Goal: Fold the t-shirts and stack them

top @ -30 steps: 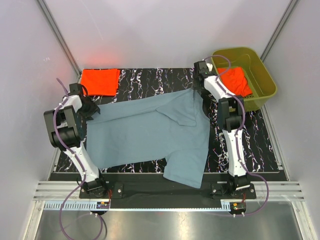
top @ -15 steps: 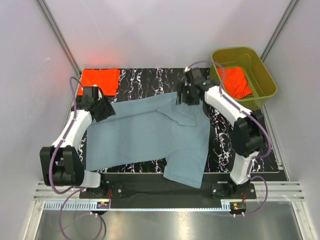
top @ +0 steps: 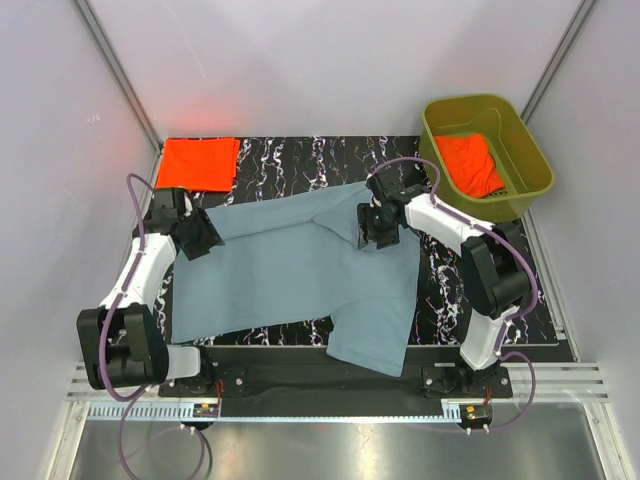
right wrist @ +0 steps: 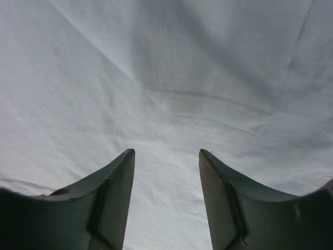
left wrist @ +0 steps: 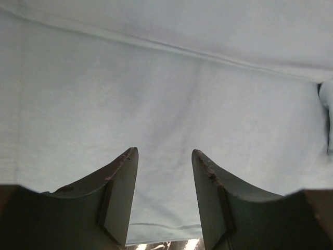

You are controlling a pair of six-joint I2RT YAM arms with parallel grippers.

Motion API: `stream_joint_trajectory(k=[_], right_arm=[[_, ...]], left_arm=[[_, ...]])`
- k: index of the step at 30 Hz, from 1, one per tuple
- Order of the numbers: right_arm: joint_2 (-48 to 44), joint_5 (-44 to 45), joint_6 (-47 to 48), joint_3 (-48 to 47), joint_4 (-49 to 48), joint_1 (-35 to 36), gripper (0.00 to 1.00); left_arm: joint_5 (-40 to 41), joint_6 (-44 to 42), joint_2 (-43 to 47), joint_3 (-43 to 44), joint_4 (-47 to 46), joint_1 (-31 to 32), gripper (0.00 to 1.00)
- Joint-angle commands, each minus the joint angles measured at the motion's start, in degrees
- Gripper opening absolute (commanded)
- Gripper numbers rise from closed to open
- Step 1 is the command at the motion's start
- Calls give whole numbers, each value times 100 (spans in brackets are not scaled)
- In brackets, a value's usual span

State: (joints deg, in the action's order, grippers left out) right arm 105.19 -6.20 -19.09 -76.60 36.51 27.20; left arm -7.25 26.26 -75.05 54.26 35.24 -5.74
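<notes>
A large blue-grey t-shirt (top: 290,270) lies spread on the black marbled table, its lower right part hanging over the near edge. My left gripper (top: 205,236) is open over the shirt's left edge; in the left wrist view its open gripper (left wrist: 164,152) frames blue cloth (left wrist: 166,94). My right gripper (top: 376,232) is open over the shirt's upper right, above a folded sleeve; the right wrist view shows the open gripper (right wrist: 166,153) over cloth (right wrist: 171,78). A folded orange-red shirt (top: 198,163) lies at the back left. Another orange-red shirt (top: 470,163) is bunched in the tub.
An olive-green plastic tub (top: 530,150) stands at the back right, on the table's corner. Grey walls close in the table (top: 300,160) on three sides. A metal rail runs along the near edge by the arm bases.
Both arms have swung inward and risen over the blue-grey shirt: the left from the back left corner, the right from beside the tub. The shirt has not visibly moved.
</notes>
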Motion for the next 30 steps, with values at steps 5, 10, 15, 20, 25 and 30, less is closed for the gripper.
stream_joint_trajectory(k=[5, 10, 15, 20, 25, 30], right_arm=[[116, 471, -209, -365, -30, -311, 72], [2, -169, -437, -277, 23, -733, 68], [-59, -655, -490, -119, -4, -1085, 62], [-34, -839, -560, 39, -56, -1445, 63], [125, -1217, -744, 145, -179, -1490, 52], [203, -1208, -807, 294, -250, -1498, 43]], left_arm=[[-102, -244, -308, 330, -159, -303, 52], [-84, -280, -1046, 787, 115, -1340, 51], [-233, -183, -1854, 1121, -97, -1772, 50], [-348, -235, -2312, 1385, -176, -2045, 50], [-304, -227, -2506, 1377, -176, -2080, 52], [-286, -201, -2655, 1377, -220, -2186, 52]])
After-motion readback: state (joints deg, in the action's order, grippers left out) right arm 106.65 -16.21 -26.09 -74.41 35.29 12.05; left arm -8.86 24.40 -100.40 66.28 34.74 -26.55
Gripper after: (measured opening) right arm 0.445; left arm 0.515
